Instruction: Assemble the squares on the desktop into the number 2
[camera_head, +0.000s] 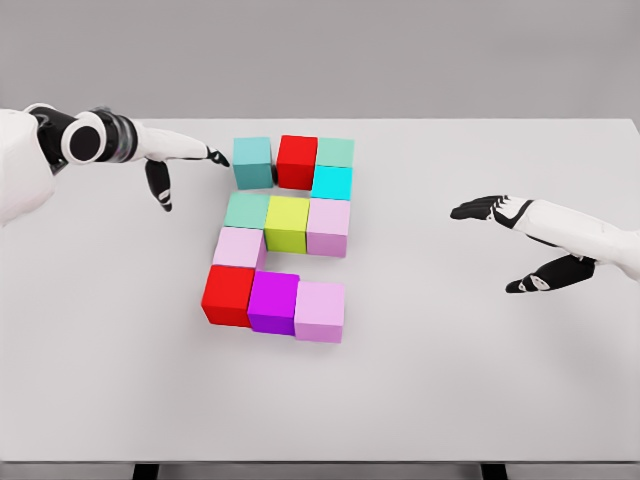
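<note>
Squares, eleven coloured cubes, sit packed together near the middle of a white worktop, seen from the head camera looking down. They already read as a blocky 2. The top row holds a teal cube, a red cube and a mint green cube, with a cyan cube below the last. The middle row runs sea-green, yellow-green, lilac. A pale pink cube drops down the left side to a bottom row of red, magenta and lilac.

The left hand reaches in from the left. Its extended fingers point right, the tips just beside or touching the teal cube's left face; which is unclear. Its thumb hangs down and it grasps nothing. This hand is much the nearer.

The right hand hovers well apart to the right, released and spread, holding nothing.

The figure looks nearly complete, perhaps needing only a nudge to square the teal cube. Both forearms are cut off at the picture edges.
</note>
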